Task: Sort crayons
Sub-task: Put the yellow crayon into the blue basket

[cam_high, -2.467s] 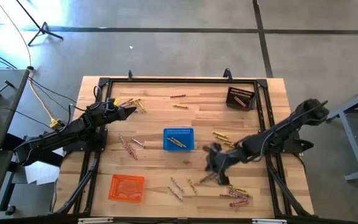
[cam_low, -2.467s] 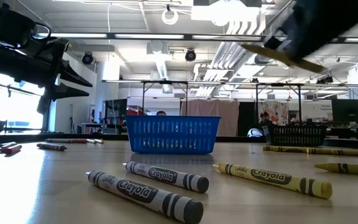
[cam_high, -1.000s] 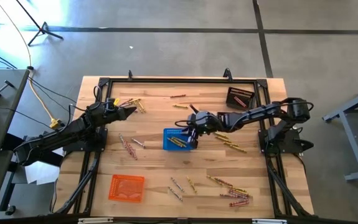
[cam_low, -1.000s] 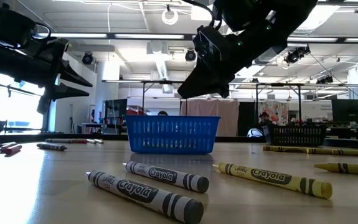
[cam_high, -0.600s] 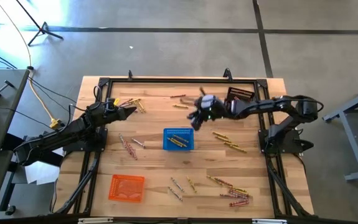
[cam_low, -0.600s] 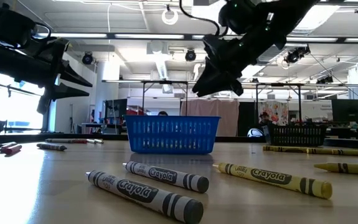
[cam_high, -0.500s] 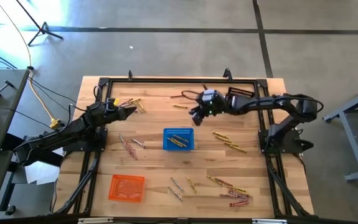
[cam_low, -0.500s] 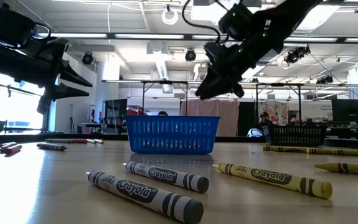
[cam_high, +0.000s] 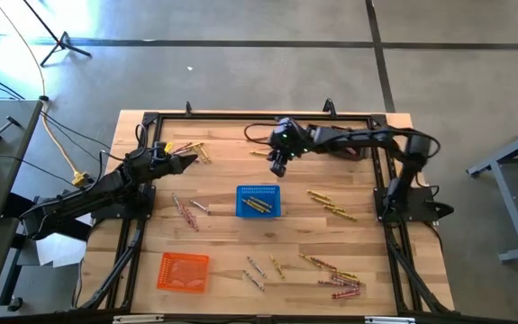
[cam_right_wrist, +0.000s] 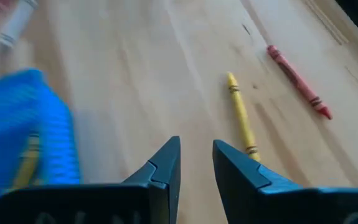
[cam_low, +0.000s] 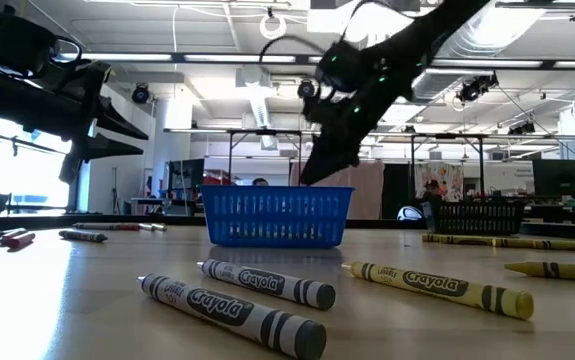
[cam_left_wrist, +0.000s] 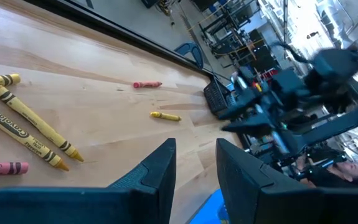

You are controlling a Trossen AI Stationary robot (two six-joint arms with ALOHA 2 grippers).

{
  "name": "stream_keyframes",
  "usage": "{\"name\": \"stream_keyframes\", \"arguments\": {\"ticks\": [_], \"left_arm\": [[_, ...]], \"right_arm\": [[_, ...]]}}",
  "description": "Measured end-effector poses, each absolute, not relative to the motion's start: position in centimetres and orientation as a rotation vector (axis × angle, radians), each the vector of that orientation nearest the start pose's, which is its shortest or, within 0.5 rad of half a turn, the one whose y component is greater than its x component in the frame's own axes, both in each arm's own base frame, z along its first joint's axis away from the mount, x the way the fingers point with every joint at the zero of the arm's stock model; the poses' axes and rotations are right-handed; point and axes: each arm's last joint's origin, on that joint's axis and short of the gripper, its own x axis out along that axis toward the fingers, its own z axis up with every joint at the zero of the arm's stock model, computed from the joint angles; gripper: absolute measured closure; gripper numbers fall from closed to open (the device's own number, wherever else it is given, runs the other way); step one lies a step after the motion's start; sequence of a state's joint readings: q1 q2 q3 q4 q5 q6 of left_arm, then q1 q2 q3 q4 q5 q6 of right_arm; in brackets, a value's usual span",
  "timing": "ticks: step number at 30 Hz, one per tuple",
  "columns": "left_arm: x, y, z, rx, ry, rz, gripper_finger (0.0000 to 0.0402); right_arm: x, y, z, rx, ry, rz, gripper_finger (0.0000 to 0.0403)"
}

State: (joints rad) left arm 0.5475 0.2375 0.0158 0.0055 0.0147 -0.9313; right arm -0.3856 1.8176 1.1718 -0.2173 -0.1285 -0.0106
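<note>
My right gripper (cam_high: 277,166) hangs open and empty over the far middle of the table, just beyond the blue basket (cam_high: 259,202). In the right wrist view its fingers (cam_right_wrist: 195,152) point toward a yellow crayon (cam_right_wrist: 241,115) lying flat, with a red crayon (cam_right_wrist: 297,81) beyond it. The same two crayons show in the high view, yellow (cam_high: 260,154) and red (cam_high: 258,139). The blue basket holds yellow crayons. My left gripper (cam_high: 191,162) waits open and empty at the far left, beside a few yellow crayons (cam_left_wrist: 23,124).
An orange basket (cam_high: 184,271) stands near left and a dark basket (cam_low: 477,215) far right. Loose crayons lie about: pink ones (cam_high: 186,211) at left, yellow ones (cam_high: 331,205) at right, grey ones (cam_high: 256,270) and a mixed pile (cam_high: 335,279) by the near edge.
My right gripper has swung from the near right of the blue basket toward the table's far edge and a little left, and now hangs lower over the lone yellow crayon. The crayons and baskets have stayed where they were.
</note>
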Motion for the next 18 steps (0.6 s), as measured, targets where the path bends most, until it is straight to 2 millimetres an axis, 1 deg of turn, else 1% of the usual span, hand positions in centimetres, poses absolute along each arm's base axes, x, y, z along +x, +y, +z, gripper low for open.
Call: {"name": "stream_keyframes", "arguments": {"ticks": [3,6,10,15,18], "left_arm": [[9.4,5.7,14.9,-0.966,-0.052,0.592,0.0300],[9.4,5.7,14.9,-0.966,-0.053,0.593,0.0300],[9.4,5.7,15.0,-0.965,-0.053,0.592,0.0300],[9.4,5.7,14.9,-0.965,-0.052,0.592,0.0300],[9.4,5.7,14.9,-0.966,-0.053,0.592,0.0300]], "right_arm": [[36.5,-15.5,17.7,0.171,0.925,-0.221,0.0324],[37.5,-17.1,16.9,0.169,1.010,-0.215,0.0324],[38.4,-19.0,16.5,0.177,1.073,-0.216,0.0324],[38.9,-20.4,15.6,0.191,1.127,-0.215,0.0324],[38.9,-20.4,14.5,0.230,1.170,-0.180,0.0324]]}}
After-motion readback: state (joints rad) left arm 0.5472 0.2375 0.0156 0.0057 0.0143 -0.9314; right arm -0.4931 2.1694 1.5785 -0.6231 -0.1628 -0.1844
